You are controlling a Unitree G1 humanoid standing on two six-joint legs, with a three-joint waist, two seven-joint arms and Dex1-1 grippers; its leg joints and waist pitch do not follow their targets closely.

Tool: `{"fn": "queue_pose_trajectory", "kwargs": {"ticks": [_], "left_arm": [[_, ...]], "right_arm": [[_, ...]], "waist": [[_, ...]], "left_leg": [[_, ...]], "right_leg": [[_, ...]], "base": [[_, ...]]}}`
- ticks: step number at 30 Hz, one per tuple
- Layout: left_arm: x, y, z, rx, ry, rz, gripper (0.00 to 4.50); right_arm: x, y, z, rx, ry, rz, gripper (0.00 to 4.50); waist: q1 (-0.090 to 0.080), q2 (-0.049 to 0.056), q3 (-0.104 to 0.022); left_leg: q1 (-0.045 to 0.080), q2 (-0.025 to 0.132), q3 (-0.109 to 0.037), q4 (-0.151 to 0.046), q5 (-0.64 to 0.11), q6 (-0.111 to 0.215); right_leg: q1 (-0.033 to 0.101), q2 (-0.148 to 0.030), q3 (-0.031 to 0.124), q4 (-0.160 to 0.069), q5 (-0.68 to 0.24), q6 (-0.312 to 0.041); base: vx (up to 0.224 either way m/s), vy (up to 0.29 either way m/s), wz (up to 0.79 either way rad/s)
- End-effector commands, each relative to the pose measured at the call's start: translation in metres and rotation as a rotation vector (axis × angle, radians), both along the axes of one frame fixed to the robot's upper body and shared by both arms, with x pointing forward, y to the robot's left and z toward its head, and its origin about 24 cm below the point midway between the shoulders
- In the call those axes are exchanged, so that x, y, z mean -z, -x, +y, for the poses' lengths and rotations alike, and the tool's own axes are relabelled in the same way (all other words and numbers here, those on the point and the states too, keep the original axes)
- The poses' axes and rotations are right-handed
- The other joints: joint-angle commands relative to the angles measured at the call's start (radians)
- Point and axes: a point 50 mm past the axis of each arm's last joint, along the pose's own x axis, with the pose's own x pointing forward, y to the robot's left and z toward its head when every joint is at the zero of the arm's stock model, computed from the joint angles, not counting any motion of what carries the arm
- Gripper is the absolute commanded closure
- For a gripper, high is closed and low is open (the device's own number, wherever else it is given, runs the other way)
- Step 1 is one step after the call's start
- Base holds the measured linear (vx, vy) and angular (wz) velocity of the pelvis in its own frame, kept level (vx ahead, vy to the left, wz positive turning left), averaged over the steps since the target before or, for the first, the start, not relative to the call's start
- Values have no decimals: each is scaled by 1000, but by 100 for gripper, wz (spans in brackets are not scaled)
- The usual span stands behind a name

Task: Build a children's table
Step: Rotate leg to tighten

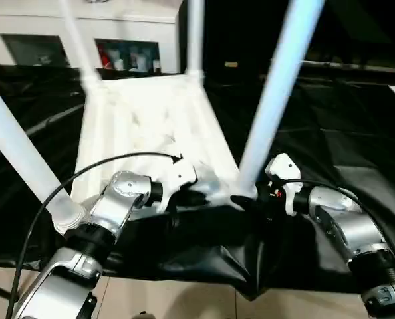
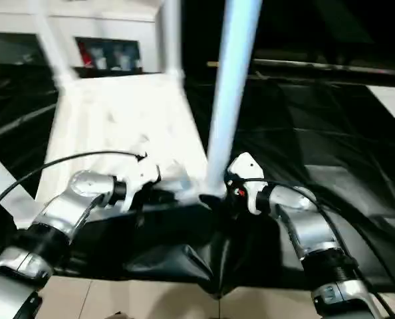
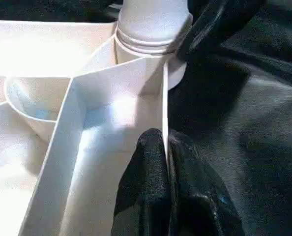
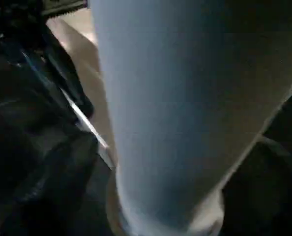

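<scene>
Left eye view: the children's table (image 1: 144,126) was recorded upside down on a surface draped in black sheeting (image 1: 330,133), ribbed underside up, all four legs seated in the corner sockets and pointing upward. The near right leg (image 1: 277,93) rose steeply across the frame; the near left leg (image 1: 18,153) slanted out to the left edge. A white cabinet (image 1: 84,40) with glass doors was seen behind the table. The left end effector (image 1: 207,196) lay at the near rim of the top; a black cable (image 1: 84,173) arched over its silver forearm. The right end effector (image 1: 247,199) sat at the foot of the near right leg.

Right eye view: the same arrangement was noted, the near right leg (image 2: 231,93) partly blocking the dark background, pale floor (image 2: 151,302) visible below the sheeting's edge.

Left wrist view: the left end effector (image 3: 168,196) was found clamped on the thin rim wall (image 3: 164,108) of the top, one black finger on each side. The leg socket (image 3: 151,29) stood just beyond, with a black finger (image 3: 215,24) of the other end effector beside it.

Right wrist view: the near right leg (image 4: 185,108) stood close before the lens, blocking most else. The right end effector's fingers were spread.
</scene>
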Motion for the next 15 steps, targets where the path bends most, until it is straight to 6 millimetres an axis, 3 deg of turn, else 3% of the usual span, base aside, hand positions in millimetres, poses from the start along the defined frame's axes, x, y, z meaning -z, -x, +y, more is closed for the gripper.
{"fn": "queue_pose_trajectory", "kwargs": {"ticks": [1, 7, 15], "left_arm": [[-7, 6, -13, 83, 69, 3, 450], [-7, 6, -10, 86, 60, 5, 450], [-7, 6, -7, 78, 53, 6, 450]], "right_arm": [[-4, -2, 3, -17, -19, -7, 5], [-2, -2, 7, -21, -7, 0, 42], [3, -5, 5, 0, 36, -22, 124]], "waist": [[-4, -8, -71], [-6, -12, -67], [-10, -10, -68]], "left_leg": [[-2, 25, 3, -59, -160, 85], [0, 21, 4, -62, -211, 60], [-2, 19, 3, -61, -198, 58]], "right_leg": [[59, -51, 52, -49, -198, -215], [59, -54, 53, -64, -319, -171], [59, -52, 52, -63, -307, -170]], "base": [[0, 0, 0], [0, 0, 0], [0, 0, 0]]}}
